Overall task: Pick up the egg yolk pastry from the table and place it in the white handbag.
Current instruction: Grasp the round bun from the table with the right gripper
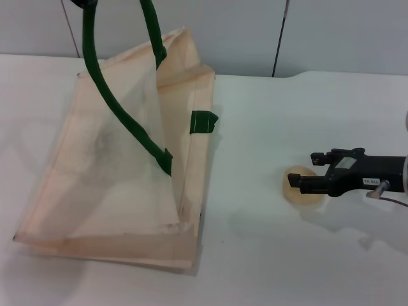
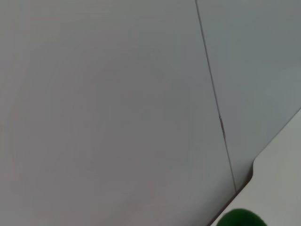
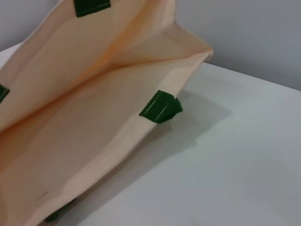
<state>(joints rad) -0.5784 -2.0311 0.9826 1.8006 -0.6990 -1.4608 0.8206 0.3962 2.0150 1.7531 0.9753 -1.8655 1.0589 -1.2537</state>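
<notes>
1. On the right side of the white table (image 1: 268, 255), the right gripper (image 1: 303, 178) reaches in from the right edge, low over the surface.
2. Its two black fingers (image 1: 312, 185) point left and stand wide apart, one on the far side and one on the near side of the pastry (image 1: 299, 192).
3. That pastry is a pale yellow-beige dome resting on the table; whether the fingers press on it or only flank it I cannot tell.
4. Well apart to the left lies the bag (image 1: 115, 185), cream to pale peach, its base toward the near left and its mouth facing the right and far side.
5. One side of the bag is pulled up by a dark green handle (image 1: 108, 95) that rises to the top edge of the head view, where a dark bit of the left gripper (image 1: 86, 2) shows; its fingers are closed on the handle.
6. A green tab (image 1: 204, 122) sticks out from the bag's right edge.
7. Seen from the right wrist, the bag's mouth (image 3: 94, 89) gapes open, showing the pale inside.
</notes>
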